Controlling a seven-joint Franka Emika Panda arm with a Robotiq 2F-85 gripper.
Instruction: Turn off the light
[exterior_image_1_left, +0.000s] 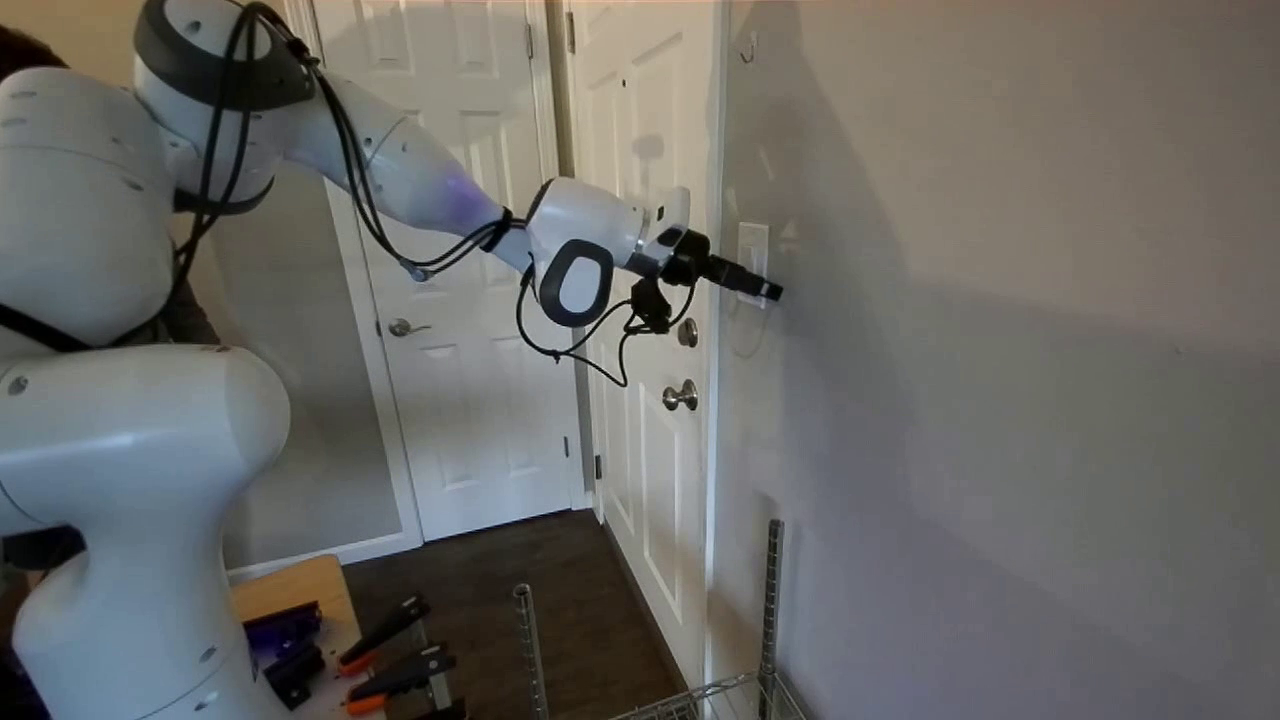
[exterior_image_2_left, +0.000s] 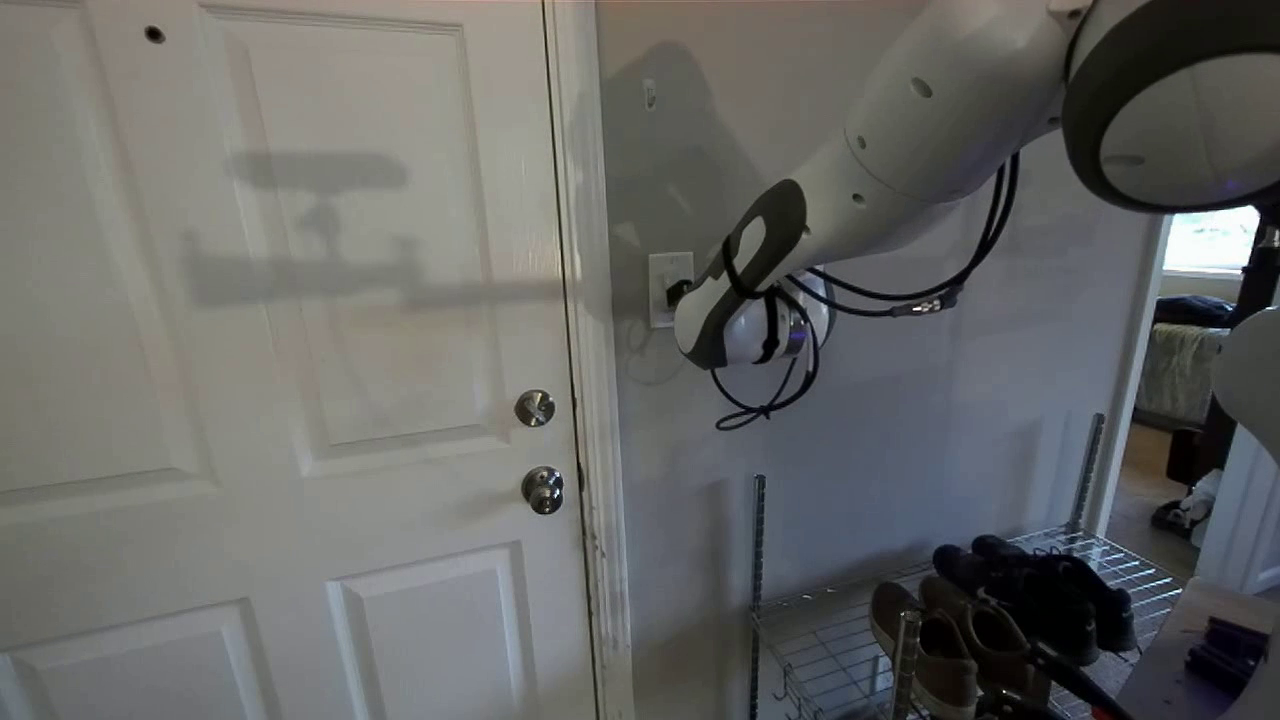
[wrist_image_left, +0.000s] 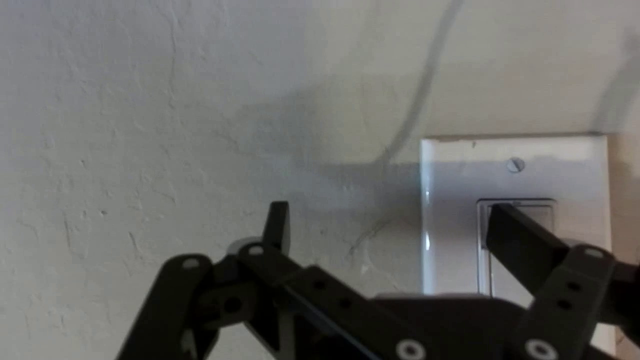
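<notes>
Light switch (wrist_image_left: 510, 287) in reach, I work outward from what is nearest. Under my arm (exterior_image_2_left: 900, 160) hangs a loose cable (exterior_image_2_left: 765, 408), which I want free of snags. Ahead is my gripper (wrist_image_left: 392, 220), its fingers (wrist_image_left: 522, 247) spread well apart with nothing between them. In the wrist view one finger lies over the switch, the other over bare wall (wrist_image_left: 125, 150); I cannot tell whether the tip touches.

Set in its cover plate (wrist_image_left: 450, 225), the switch is partly hidden by that finger. The wrist view looks upside down to me: what I take for the cable's shadow (wrist_image_left: 424, 82) stands above the plate there, but below it in both exterior views. So I judge that finger to be the left one in the scene, over the lower half, probably the off side.

Good pressing means leaving the fingers apart, since closing would likely drag the tip right, off the switch. I would push slowly and straight into the wall, clear of the plate's edges, and stop once the switch gives.

Near the plate, to its left, stands the door (exterior_image_2_left: 290, 365) with its knob (exterior_image_2_left: 543, 490); I would back out straight, away from both.
</notes>
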